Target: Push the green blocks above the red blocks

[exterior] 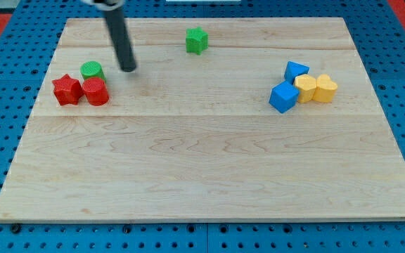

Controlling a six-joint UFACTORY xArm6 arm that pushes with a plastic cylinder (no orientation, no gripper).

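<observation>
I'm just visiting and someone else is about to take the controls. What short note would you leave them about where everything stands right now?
My tip is on the board, just to the view's right of the green cylinder.
Done: the green cylinder sits right above the red cylinder, next to the red star.
Left: the green star is alone near the view's top centre, far from the reds; push it over to them.
</observation>
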